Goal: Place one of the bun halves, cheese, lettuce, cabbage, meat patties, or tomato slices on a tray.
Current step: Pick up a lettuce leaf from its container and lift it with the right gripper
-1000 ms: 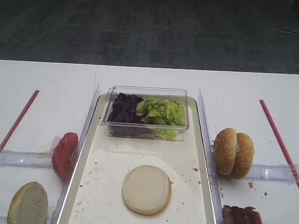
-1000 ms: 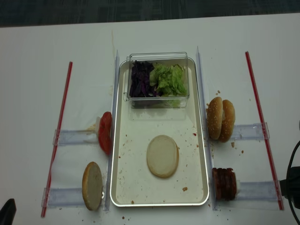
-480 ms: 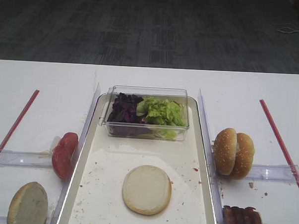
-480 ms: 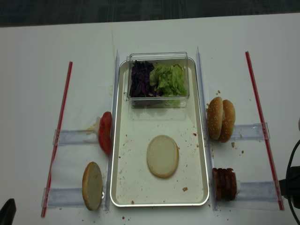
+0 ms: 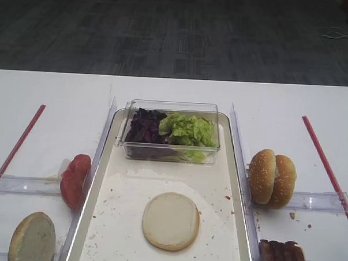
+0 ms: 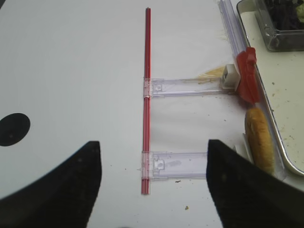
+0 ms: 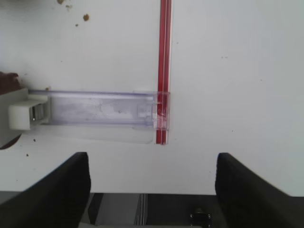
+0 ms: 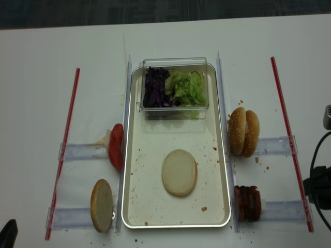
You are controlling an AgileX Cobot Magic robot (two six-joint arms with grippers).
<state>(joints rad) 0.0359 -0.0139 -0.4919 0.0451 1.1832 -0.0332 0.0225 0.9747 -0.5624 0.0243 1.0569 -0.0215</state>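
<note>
One bun half (image 5: 170, 220) already lies cut face up on the tray (image 5: 115, 220), so the step in hand is probably fetching a next layer. The right end effector (image 7: 152, 190) stands wide and empty over bare tabletop (image 7: 237, 71), beside the meat patties (image 8: 247, 202) (the nearest pick). These stand on edge in a row running left-right, so the fingers should straddle one disc across its thin faces. The left end effector (image 6: 154, 190) is likewise spread, holding nothing.
</note>
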